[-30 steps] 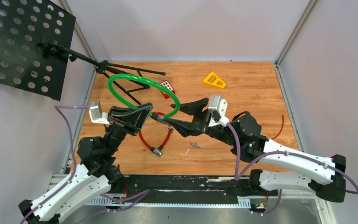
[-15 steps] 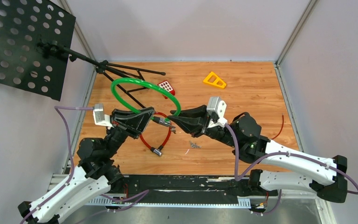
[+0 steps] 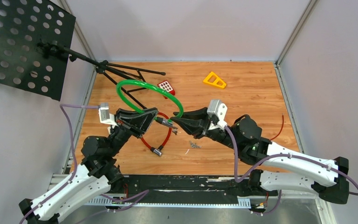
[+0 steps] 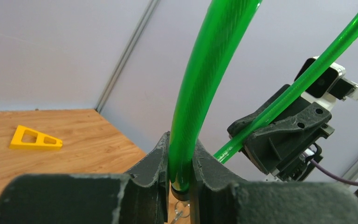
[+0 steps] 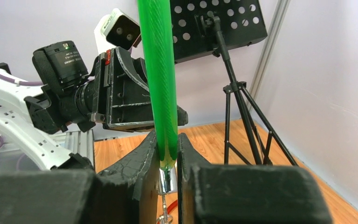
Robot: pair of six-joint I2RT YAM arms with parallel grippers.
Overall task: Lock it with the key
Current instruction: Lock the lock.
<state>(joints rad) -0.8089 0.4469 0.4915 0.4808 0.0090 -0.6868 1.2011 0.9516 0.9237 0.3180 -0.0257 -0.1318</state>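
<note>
Cable lock [image 4: 200, 79] ends in left gripper [image 4: 179, 163]; right gripper [image 5: 168, 161]

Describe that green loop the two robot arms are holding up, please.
The green cable looks like a glossy, plastic-coated cord bent into one big loop, raised above the wooden table. The left hand pinches one end and the right hand pinches the other, just above its silvery metal tip. The ends sit close together. Whether they are joined isn't clear.
</note>
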